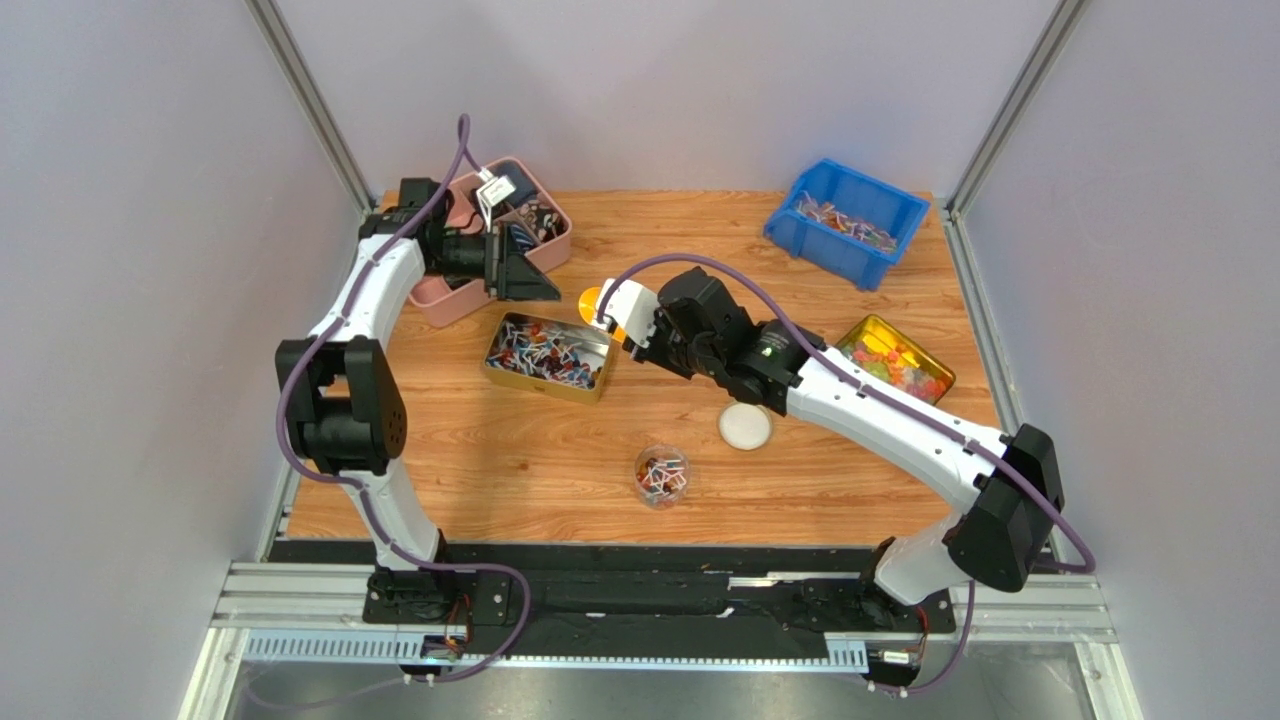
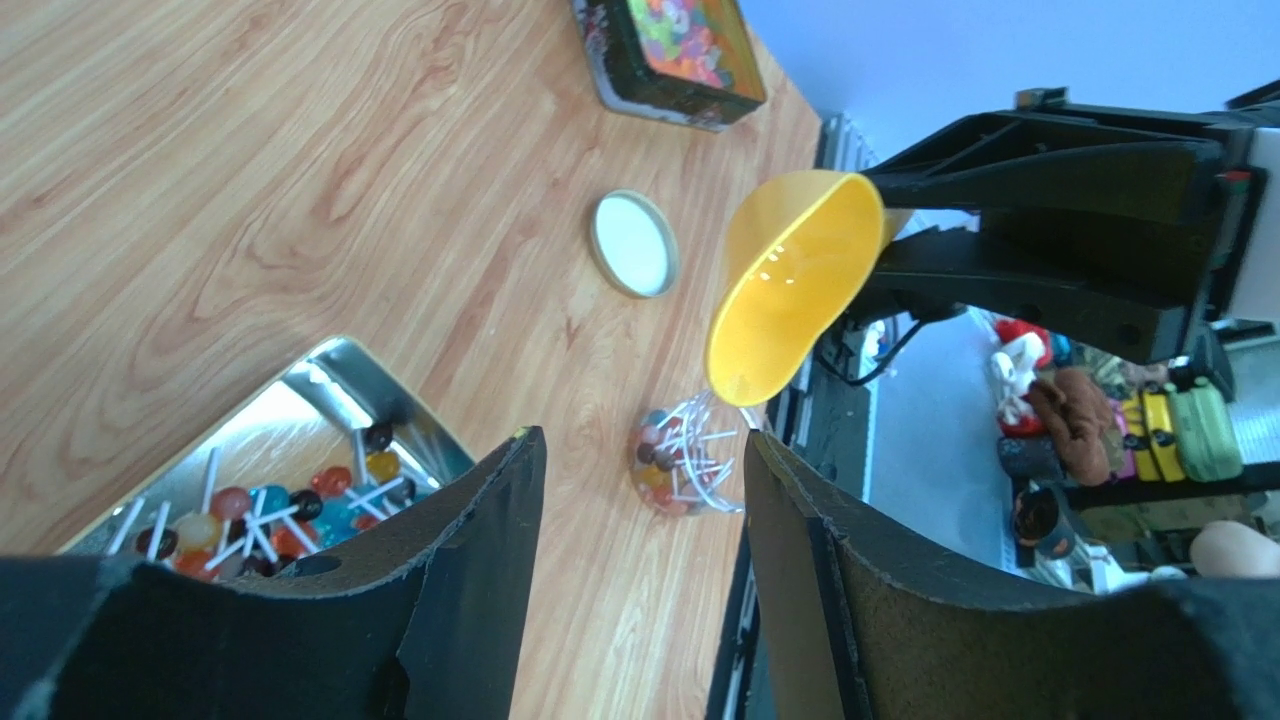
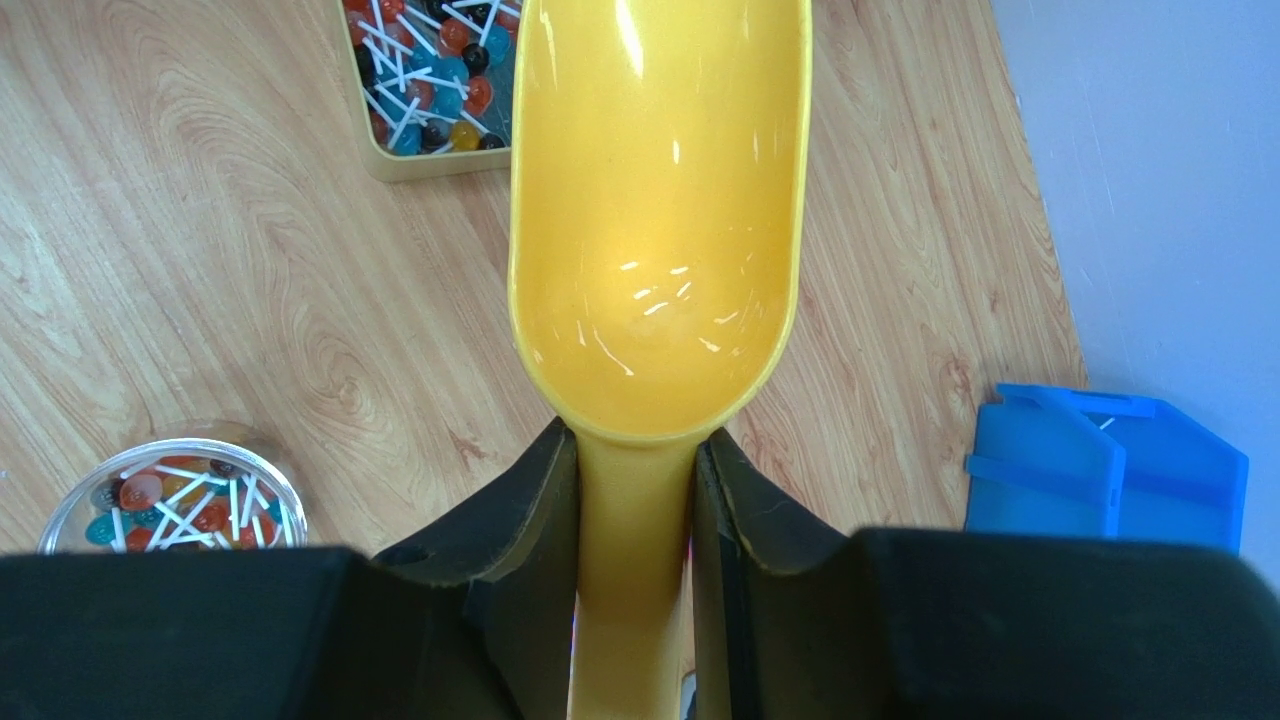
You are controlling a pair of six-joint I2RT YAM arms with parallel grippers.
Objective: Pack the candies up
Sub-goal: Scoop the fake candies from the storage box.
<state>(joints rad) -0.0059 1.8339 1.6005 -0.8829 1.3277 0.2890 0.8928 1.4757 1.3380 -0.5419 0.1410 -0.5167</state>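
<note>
Right jaws clamp the yellow scoop (image 3: 657,225) by its handle, one o'clock of the candies (image 1: 544,354); left jaws stand open.

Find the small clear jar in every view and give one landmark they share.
Top external: the clear jar stands near the table's front centre, left of and nearer than the white lid.
Left wrist: the clear jar sits low centre, between the left fingers, below the yellow scoop.
Right wrist: the clear jar is at bottom left, partly hidden.
Shared landmark: the tin of lollipops, visible in all three.
</note>
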